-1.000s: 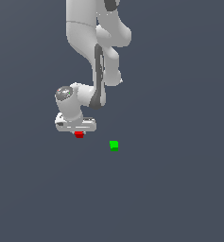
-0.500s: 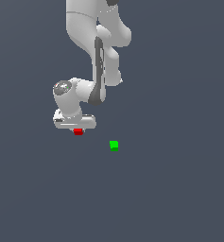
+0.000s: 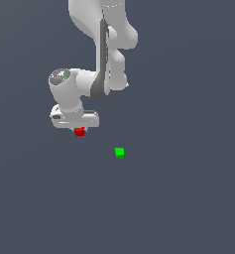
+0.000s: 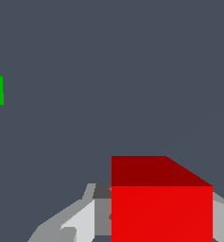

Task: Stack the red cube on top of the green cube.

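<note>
Gripper [image 3: 79,130] of the white robot arm [image 3: 101,59], closed on the tiny bright red cube [image 3: 79,131], sits slightly higher than half a second ago. The tiny bright green cube [image 3: 119,152] rests unmoved, apart toward the exterior view's right.

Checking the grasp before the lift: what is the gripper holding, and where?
The gripper holds the red cube between its fingers, by opposite side faces.

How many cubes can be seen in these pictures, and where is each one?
2. The red cube is directly under the gripper, between its fingers. The green cube lies alone on the floor, toward the exterior view's right of the red one. Nothing suggests hidden cubes.
</note>
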Controlling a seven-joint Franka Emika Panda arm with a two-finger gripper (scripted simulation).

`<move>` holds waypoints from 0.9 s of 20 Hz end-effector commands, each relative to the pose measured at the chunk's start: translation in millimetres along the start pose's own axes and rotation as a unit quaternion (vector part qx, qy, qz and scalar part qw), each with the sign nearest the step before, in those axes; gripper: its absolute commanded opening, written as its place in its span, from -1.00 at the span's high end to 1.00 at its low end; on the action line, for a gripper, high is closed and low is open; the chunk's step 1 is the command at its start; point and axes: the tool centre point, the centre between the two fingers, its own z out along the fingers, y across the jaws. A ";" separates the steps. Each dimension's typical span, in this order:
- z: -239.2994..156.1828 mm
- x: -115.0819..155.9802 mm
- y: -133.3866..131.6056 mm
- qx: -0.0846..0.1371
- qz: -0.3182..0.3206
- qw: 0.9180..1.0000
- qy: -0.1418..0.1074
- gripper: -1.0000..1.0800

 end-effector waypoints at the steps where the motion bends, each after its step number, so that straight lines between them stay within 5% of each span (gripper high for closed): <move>1: -9.3 -0.1 0.0 0.000 0.000 1.000 0.000 1.00; 10: -11.5 2.4 -5.2 0.000 0.000 1.000 0.000 1.00; 18: -0.1 19.8 -47.3 0.000 0.000 1.000 0.000 1.00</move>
